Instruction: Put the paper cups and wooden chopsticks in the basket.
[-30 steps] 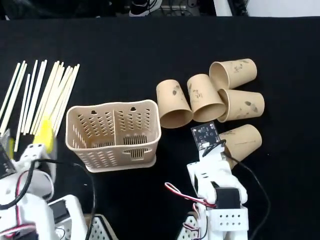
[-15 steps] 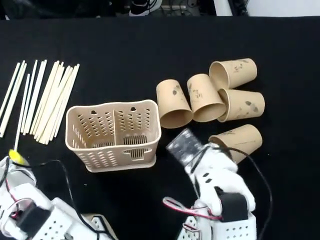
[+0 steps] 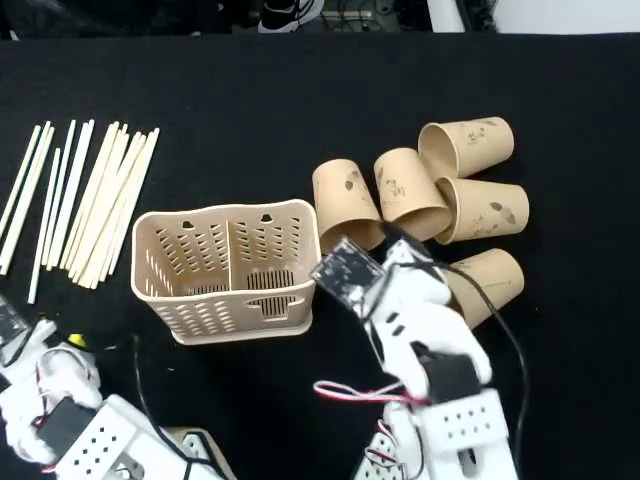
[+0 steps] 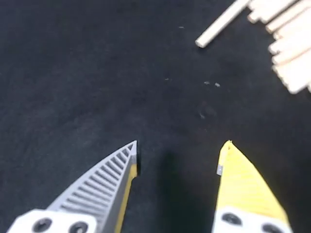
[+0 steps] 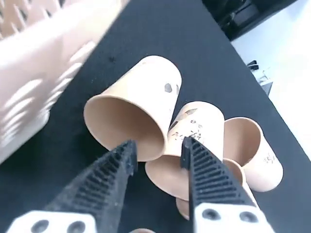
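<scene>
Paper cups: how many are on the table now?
5, all lying right of the basket: cup nearest it, second cup, far upper cup, cup below that, lowest cup partly behind the right arm. More could be hidden under that arm.

This looks like a robotics lab to me: a tabletop covered all in black, white plastic arms with loose wires standing at its edge, and, far beyond my right hand, tangled cables and a pale floor.
</scene>
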Available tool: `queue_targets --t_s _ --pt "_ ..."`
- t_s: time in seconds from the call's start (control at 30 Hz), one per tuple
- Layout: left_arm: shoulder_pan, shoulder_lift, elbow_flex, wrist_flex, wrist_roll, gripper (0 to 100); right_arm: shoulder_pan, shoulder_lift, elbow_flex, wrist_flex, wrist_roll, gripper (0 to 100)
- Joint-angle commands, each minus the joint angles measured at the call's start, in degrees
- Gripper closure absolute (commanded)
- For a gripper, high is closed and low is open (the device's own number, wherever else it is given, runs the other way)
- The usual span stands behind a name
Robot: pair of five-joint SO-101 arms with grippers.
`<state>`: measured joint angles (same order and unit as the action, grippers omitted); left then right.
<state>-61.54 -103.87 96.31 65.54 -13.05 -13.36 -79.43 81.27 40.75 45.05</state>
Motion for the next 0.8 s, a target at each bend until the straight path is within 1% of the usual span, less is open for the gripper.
queue_targets --t_s 0.0,0.17,0.27,0.33,0.4,0.5,0.53,0.63,0.77 --pt "1.89 -0.35 1.10 1.41 -2.20 74 -0.53 8.92 -0.57 -9.32 2.37 83.2" --pt "1.98 -0.35 1.10 1.41 -2.20 74 1.23 22.37 -1.27 -23.47 2.73 83.2" --pt "1.89 -0.35 1.10 1.41 -2.20 74 3.16 30.64 -3.56 -29.27 2.81 83.5" --pt "1.89 -0.35 1.10 1.41 -2.20 74 3.87 35.91 -5.67 -31.91 3.16 85.9" --pt "1.80 -0.35 1.10 1.41 -2.29 74 3.87 41.01 -7.52 -34.02 5.45 89.5" --pt "1.71 -0.35 1.10 1.41 -2.29 74 3.87 46.90 -9.36 -39.03 5.89 97.6" --pt "1.71 -0.35 1.10 1.41 -2.29 74 3.87 48.31 -9.45 -40.79 5.98 99.1" --pt "1.71 -0.35 1.10 1.41 -2.29 74 4.66 49.36 -9.10 -44.48 5.98 98.8" --pt "1.71 -0.35 1.10 1.41 -2.29 74 6.77 47.25 -9.01 -45.10 5.89 98.7"
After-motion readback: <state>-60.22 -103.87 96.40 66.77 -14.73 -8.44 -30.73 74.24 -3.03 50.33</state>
